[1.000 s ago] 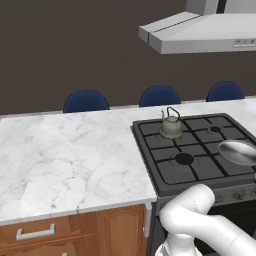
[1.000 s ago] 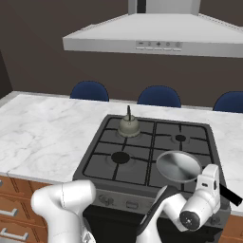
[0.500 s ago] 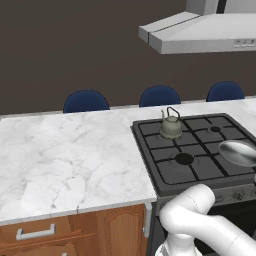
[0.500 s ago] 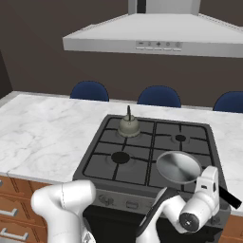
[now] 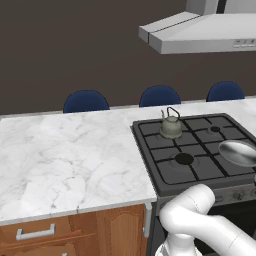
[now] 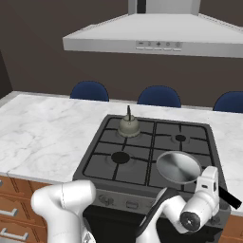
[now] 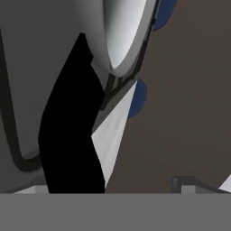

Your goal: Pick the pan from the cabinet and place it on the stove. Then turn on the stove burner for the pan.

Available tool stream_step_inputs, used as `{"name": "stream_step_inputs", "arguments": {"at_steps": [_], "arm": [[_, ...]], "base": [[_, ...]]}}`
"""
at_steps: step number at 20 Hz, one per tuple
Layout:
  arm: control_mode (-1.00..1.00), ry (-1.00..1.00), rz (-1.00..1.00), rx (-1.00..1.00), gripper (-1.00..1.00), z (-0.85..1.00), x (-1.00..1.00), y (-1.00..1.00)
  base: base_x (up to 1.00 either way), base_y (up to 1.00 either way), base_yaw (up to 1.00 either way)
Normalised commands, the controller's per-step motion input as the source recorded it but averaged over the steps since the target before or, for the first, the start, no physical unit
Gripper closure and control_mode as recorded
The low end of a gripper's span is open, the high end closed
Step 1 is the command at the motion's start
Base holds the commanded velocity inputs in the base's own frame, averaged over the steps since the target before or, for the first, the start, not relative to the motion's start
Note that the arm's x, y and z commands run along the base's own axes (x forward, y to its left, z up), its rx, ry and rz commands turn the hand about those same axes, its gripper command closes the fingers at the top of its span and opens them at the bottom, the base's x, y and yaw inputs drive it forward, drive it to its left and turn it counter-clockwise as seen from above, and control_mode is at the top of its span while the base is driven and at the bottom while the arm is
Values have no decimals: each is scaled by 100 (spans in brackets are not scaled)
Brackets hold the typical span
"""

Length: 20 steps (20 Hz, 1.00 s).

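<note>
Already the round shiny steel pan [image 6: 178, 167] sits at the black gas cooktop's [image 6: 142, 152] five o'clock burner; the gripper [image 6: 211, 182] spreads wide, seemingly empty, beside its black handle [image 7: 72, 131]. Withdrawing carelessly could nudge the pan off-centre.

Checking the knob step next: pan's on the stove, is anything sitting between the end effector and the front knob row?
Nothing visible does. The pan sits on the front right burner of the stove; the end effector is beside its handle, at the stove's front edge. The kettle stands on the rear left burner, away from the knobs.
</note>
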Motion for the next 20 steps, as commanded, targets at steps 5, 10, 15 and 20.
{"name": "stream_step_inputs", "arguments": {"at_steps": [5, 10, 15, 20], "arm": [[-100, 1, 0, 0, -100, -26, 27, 8], [-100, 0, 0, 0, -100, -30, 8, 4], [-100, 0, 0, 0, -100, -25, -3, 1], [-100, 0, -1, 0, -100, -22, -22, 2]], "base": [[0, 0, 0], [0, 0, 0], [0, 0, 0], [0, 0, 0]]}}
